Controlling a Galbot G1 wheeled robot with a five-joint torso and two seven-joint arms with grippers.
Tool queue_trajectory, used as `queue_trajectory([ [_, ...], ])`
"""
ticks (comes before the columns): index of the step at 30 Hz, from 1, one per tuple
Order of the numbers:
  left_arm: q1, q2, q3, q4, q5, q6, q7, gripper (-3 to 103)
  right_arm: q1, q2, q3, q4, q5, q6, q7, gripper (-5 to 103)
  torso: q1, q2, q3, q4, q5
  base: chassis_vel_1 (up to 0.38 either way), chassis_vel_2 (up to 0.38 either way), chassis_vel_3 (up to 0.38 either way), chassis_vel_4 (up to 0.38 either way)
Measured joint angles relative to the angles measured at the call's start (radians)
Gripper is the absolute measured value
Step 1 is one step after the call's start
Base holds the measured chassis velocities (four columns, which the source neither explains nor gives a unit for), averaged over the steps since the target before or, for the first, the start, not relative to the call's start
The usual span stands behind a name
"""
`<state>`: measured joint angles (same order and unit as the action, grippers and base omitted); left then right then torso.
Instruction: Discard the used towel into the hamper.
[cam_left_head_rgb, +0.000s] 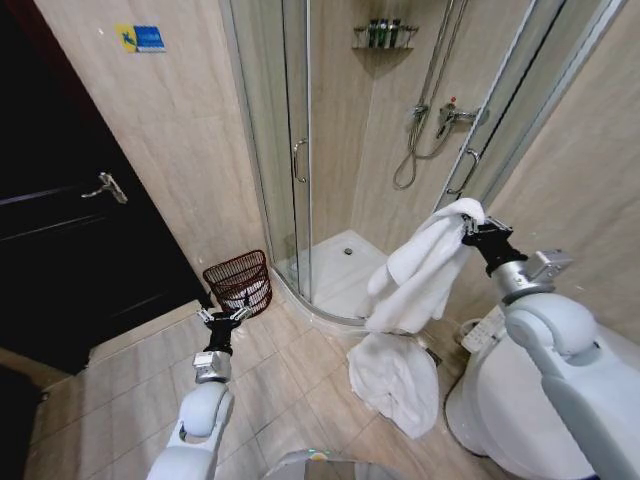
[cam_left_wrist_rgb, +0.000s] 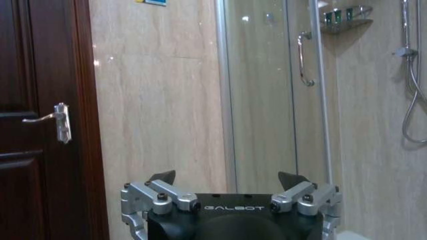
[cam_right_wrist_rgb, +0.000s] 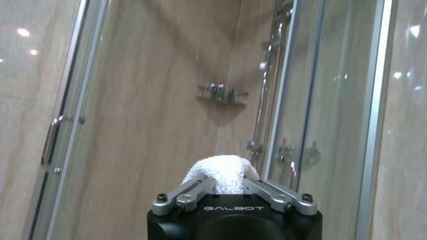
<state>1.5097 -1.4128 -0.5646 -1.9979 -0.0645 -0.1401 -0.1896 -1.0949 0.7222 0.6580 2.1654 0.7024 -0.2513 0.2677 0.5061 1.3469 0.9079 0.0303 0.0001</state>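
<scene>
Right gripper is clamped on the top edge of the white towel, held up high in front of the shower's glass door. The right wrist view backs this up: both fingers pinch a bunched fold of terry cloth. The rest of the towel hangs down, and its lower end hangs above the separate white heap on the tiled floor beside the toilet, so it's fully clear of the ground.

Left gripper sits well above the floor with its fingers spread and nothing between them, just short of the hamper. It looks idle.

The hamper stands on the floor by the wall, next to the shower's curved sill, well to the left of the towel. It seems to have something pale inside already.

Step in hand, I'd say: pick-up done, carry not yet done. Next move calls for swinging left across the shower front, and letting go only once the bulk hangs over the hamper's rim. The mouth is small, so a trailing end may drape outside.
</scene>
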Motion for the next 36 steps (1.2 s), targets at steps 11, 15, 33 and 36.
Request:
queue_trajectory([
  [11,0.021,-0.046,-0.004,-0.009,0.023,-0.012,-0.002,100,0.011,-0.016,-0.002,0.041,0.049,0.003,0.014,3,0.000,0.000,0.000,0.0001,0.0002,0.000,0.000,0.000,0.000],
  [15,0.030,-0.046,-0.002,-0.010,0.035,-0.013,-0.004,100,-0.053,0.086,-0.017,0.073,-0.003,0.033,-0.014,3,0.000,0.000,0.000,-0.0001,0.0000,0.000,0.000,0.000,0.000],
  [33,0.016,-0.056,-0.003,0.005,0.028,-0.040,-0.004,100,-0.132,0.009,0.043,0.260,0.030,0.033,0.039,3,0.000,0.000,0.000,0.0000,-0.0002,0.000,0.000,0.000,0.000],
  [36,0.013,-0.052,-0.003,0.003,0.024,-0.040,-0.004,100,-0.127,-0.006,0.050,0.254,0.043,0.033,0.044,3,0.000,0.000,0.000,0.0002,-0.0003,0.000,0.000,0.000,0.000],
])
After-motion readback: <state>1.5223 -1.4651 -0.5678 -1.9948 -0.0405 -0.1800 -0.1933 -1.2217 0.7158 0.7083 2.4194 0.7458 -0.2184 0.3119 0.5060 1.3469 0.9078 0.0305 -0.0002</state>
